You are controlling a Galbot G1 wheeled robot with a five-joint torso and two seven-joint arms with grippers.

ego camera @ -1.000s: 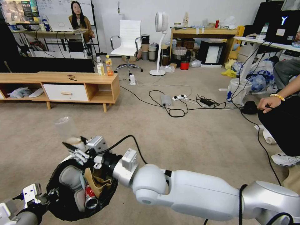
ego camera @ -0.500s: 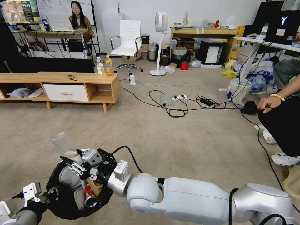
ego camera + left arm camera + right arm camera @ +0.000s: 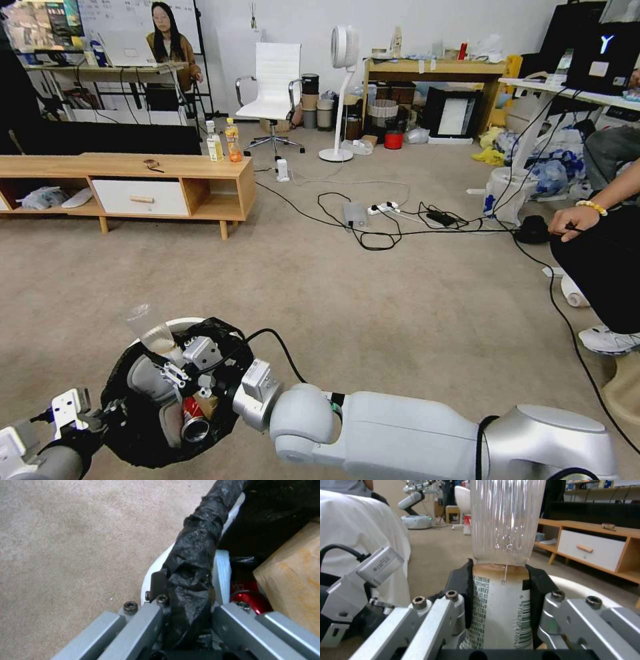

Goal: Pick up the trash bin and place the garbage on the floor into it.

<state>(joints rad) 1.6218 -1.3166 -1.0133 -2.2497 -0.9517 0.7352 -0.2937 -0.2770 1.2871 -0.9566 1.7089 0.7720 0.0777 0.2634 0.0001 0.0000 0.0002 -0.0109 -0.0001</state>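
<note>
The trash bin (image 3: 137, 443), white and lined with a black bag, is held up at the lower left of the head view. My left gripper (image 3: 100, 419) is shut on its bagged rim (image 3: 200, 530). Inside lie a red soda can (image 3: 193, 419), also seen as a red can (image 3: 248, 600), and torn brown cardboard (image 3: 293, 575). My right gripper (image 3: 171, 365) reaches over the bin's mouth, shut on a clear ribbed plastic bottle (image 3: 149, 327) with a white barcode label. The bottle (image 3: 503, 530) stands between that gripper's (image 3: 500, 585) black pads. Beige carpet floor (image 3: 400, 300) lies around.
A low wooden cabinet (image 3: 133, 180) stands at the back left, two tall drink bottles (image 3: 223, 141) on it. Cables and a power strip (image 3: 373, 223) cross the middle carpet. A seated person (image 3: 600, 260) and a white printed bag (image 3: 507, 193) are at the right.
My right gripper has come down and back with the bottle, from above the bin's far rim to over its mouth. The left gripper and bin have stayed put.
</note>
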